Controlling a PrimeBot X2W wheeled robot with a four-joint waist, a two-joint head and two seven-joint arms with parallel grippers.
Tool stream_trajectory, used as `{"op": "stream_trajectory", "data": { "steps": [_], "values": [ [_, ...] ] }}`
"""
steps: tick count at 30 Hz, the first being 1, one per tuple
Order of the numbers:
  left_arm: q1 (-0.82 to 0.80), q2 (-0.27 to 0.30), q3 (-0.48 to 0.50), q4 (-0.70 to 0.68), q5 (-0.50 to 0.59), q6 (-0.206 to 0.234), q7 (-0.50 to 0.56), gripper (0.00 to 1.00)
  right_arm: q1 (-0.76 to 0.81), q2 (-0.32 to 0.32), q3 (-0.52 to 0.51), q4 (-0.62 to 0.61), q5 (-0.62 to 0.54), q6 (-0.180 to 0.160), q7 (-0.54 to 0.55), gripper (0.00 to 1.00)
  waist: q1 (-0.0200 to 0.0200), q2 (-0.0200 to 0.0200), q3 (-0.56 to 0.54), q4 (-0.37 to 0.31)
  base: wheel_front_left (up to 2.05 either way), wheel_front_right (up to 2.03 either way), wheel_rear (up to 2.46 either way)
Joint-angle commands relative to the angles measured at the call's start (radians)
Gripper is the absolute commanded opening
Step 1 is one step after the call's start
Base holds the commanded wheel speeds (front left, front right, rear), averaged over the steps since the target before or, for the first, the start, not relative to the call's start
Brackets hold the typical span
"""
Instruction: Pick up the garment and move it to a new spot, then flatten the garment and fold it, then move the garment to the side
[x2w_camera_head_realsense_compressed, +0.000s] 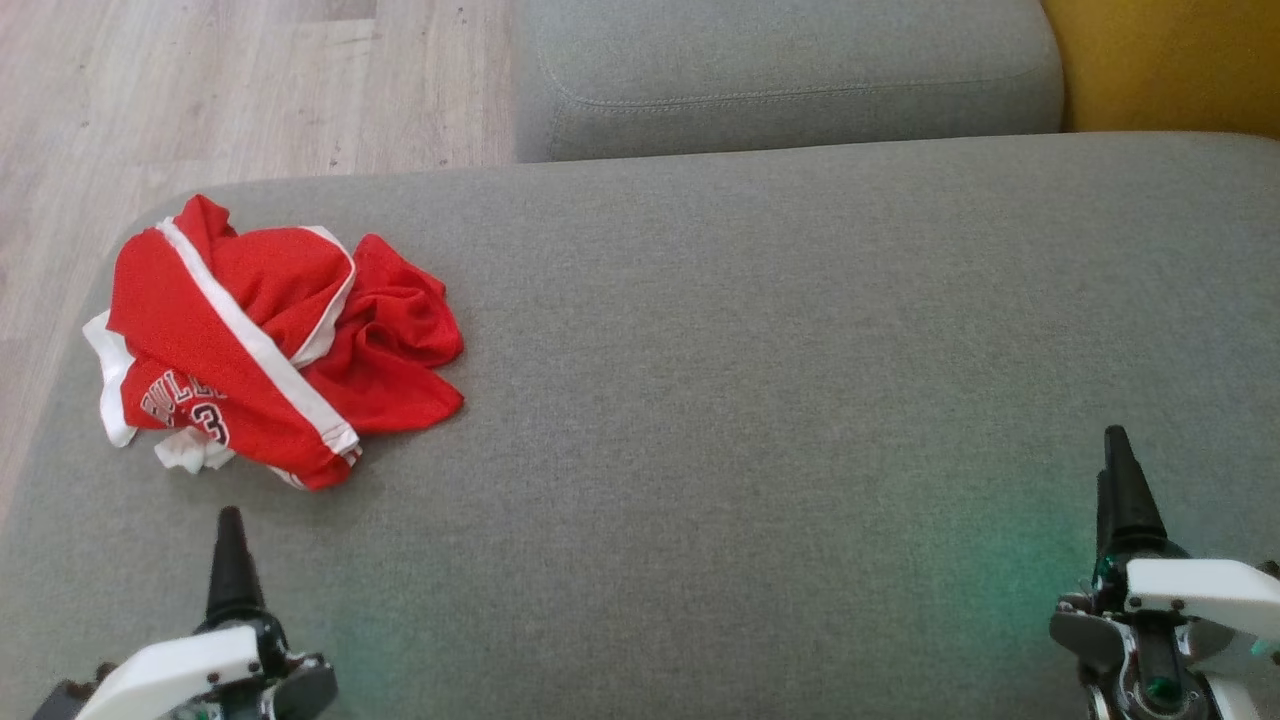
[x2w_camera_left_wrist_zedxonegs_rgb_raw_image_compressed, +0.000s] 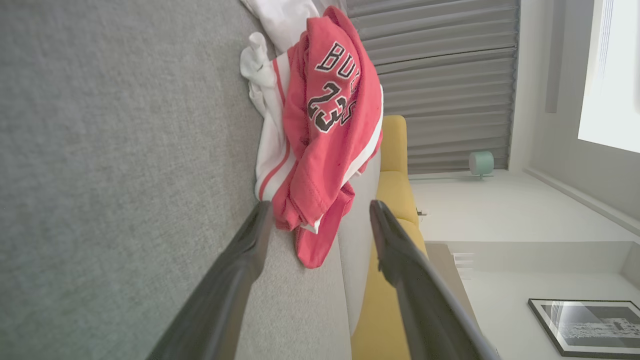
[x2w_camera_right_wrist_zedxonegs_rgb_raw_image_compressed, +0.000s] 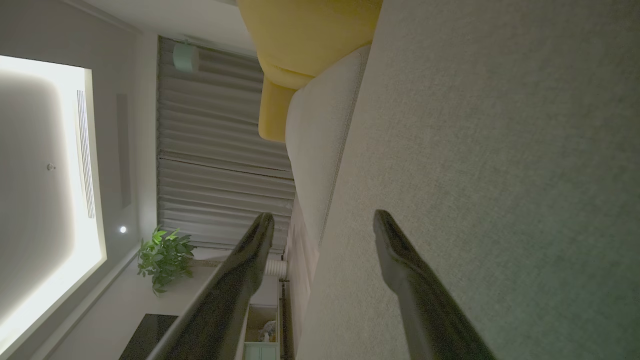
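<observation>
Crumpled red-and-white mesh basketball jersey (x2w_camera_head_realsense_compressed: 280, 340) lies at the left end of a grey fabric sofa cushion (x2w_camera_head_realsense_compressed: 760, 350), just ahead of the left gripper (x2w_camera_left_wrist_zedxonegs_rgb_raw_image_compressed: 320, 207); right gripper (x2w_camera_right_wrist_zedxonegs_rgb_raw_image_compressed: 324, 216) well apart. Both pairs of fingers (x2w_camera_left_wrist_zedxonegs_rgb_raw_image_compressed: 240, 260) spread, empty. Pickup seemingly pending: next, reach and pinch a fold.

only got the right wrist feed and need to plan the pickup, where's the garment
Observer: The red jersey lies crumpled at the left end of the grey cushion, just ahead of the left hand.
Operator: is that hand on it
Observer: No. Its fingers are spread and stop short of the cloth.
Operator: which side faces up
Observer: The left wrist view shows a black 23 under lettering, so part of the print is exposed.
</observation>
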Motion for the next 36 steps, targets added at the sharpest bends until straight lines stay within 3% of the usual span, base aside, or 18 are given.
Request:
{"op": "stream_trajectory", "data": {
  "steps": [1, 11, 20, 36],
  "values": [
    [-0.041, 0.007, 0.026, -0.045, 0.027, 0.005, -0.011, 1.00, -0.053, -0.005, 0.009, -0.044, -0.038, 0.002, -0.013, 1.00, -0.0001, 0.0000, 0.000, 0.000, 0.00, 0.00, 0.00],
    [-0.048, 0.008, 0.033, -0.146, 0.184, 0.059, -0.041, 1.00, -0.051, -0.005, 0.038, -0.103, -0.218, 0.003, -0.043, 1.00, -0.0001, 0.0000, 0.004, 0.002, 0.00, 0.00, 0.00],
    [-0.049, 0.008, -0.018, -0.241, 0.371, 0.115, -0.067, 1.00, -0.052, -0.006, 0.076, -0.155, -0.380, 0.003, -0.069, 1.00, -0.0001, 0.0000, 0.011, -0.004, 0.00, 0.00, 0.00],
    [-0.057, 0.021, -0.153, -0.273, 0.733, 0.118, -0.112, 1.00, -0.050, -0.007, 0.116, -0.192, -0.639, 0.004, -0.113, 1.00, -0.0001, 0.0000, 0.016, -0.012, 0.00, 0.00, 0.00]
  ]
}}
